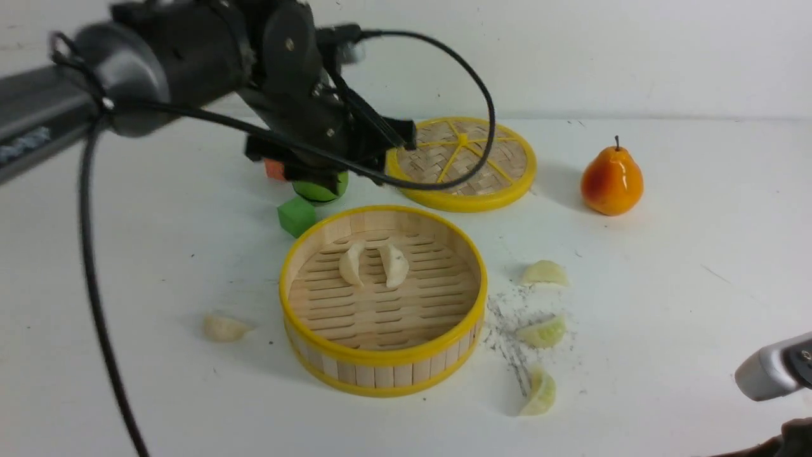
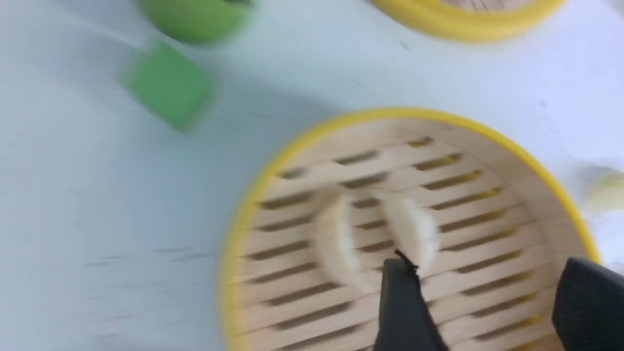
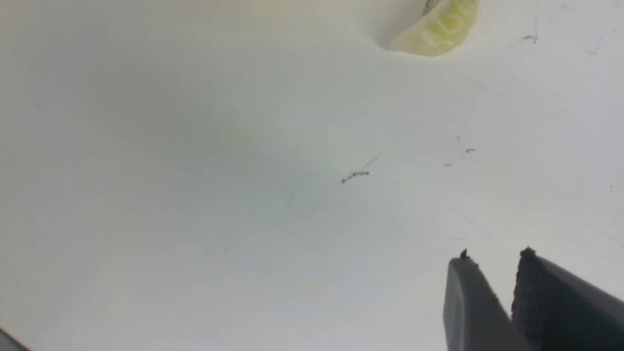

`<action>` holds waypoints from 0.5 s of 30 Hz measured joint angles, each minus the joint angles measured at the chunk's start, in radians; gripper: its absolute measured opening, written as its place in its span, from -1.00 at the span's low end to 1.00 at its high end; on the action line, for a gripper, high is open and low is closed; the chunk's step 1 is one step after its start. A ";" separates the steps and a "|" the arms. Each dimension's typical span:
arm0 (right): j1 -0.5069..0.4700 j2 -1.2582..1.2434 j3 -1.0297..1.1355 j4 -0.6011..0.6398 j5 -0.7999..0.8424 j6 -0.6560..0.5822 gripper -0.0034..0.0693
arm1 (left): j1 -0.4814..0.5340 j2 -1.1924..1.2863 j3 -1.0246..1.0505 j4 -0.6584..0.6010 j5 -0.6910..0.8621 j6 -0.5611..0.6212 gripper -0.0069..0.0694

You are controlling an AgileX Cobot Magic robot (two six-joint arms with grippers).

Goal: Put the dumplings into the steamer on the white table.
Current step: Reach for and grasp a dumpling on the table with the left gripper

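Over steamer (image 2: 390,113): left gripper (image 2: 487,261) wide, empty, 2 cream dumplings (image 2: 414,229) lying below fingertips (image 2: 404,292); right gripper (image 3: 495,253) narrowly parted, green dumpling (image 3: 438,29) well apart

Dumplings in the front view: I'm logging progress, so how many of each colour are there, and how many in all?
Cream dumplings: 3 (2 in the steamer, 1 on the white table)
Green dumplings: 3 (all on the table)
Total: 6
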 joint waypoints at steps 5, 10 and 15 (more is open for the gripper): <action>0.000 0.000 0.000 0.000 0.000 0.000 -0.49 | 0.049 -0.145 0.107 0.193 0.085 -0.111 0.09; 0.000 0.000 0.000 0.000 0.000 0.000 -0.47 | 0.184 -0.270 0.496 0.185 -0.124 -0.330 -0.06; 0.000 0.000 0.000 0.002 -0.003 0.000 -0.47 | 0.273 -0.279 0.771 0.098 -0.352 -0.592 -0.10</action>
